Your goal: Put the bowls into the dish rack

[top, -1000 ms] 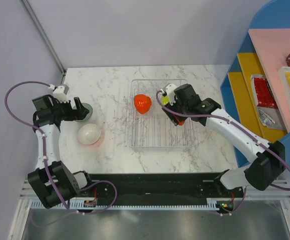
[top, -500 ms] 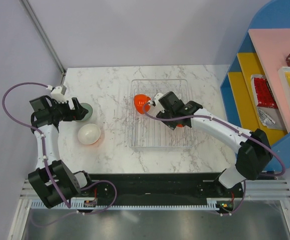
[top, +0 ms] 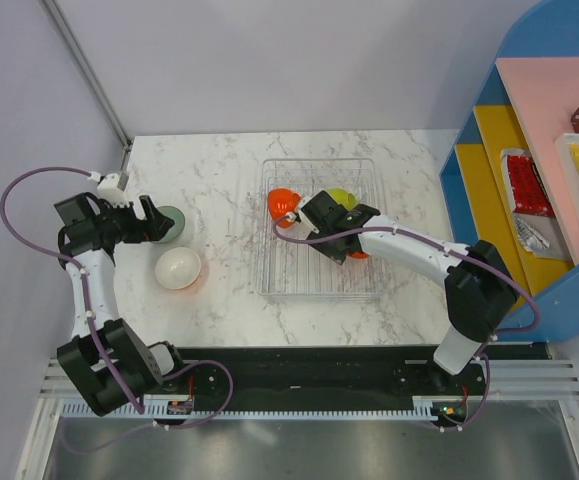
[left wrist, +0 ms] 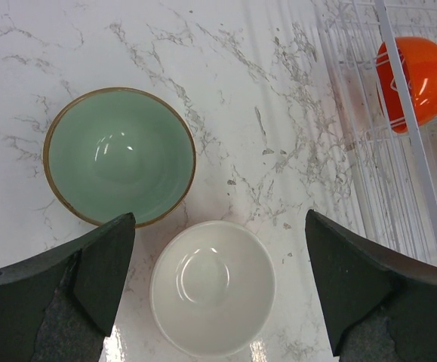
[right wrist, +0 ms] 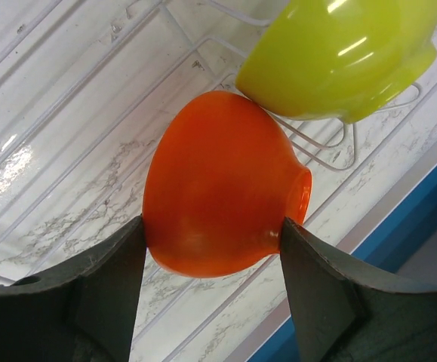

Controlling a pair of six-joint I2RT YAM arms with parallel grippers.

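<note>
The clear dish rack (top: 299,270) lies right of centre. A red-orange bowl (top: 284,205) stands on edge in its far left; it also shows in the left wrist view (left wrist: 422,75). A lime-green bowl (top: 341,199) leans beside it. My right gripper (top: 352,243) is over the rack, shut on an orange bowl (right wrist: 218,188), fingers touching both sides, with the lime-green bowl (right wrist: 339,53) just behind. My left gripper (top: 159,222) is open and empty, above the pale mint bowl (left wrist: 118,154) and the white bowl (left wrist: 212,286), which both sit upright on the table.
The marble table (top: 219,180) ends at a grey wall on the left. A blue shelf unit (top: 529,150) with packets stands right of the rack. The black arm base rail (top: 309,375) runs along the near edge.
My right wrist has swung left across the rack while its fingers stayed on the orange bowl, uncovering the lime-green bowl. My left arm has drawn slightly left.
</note>
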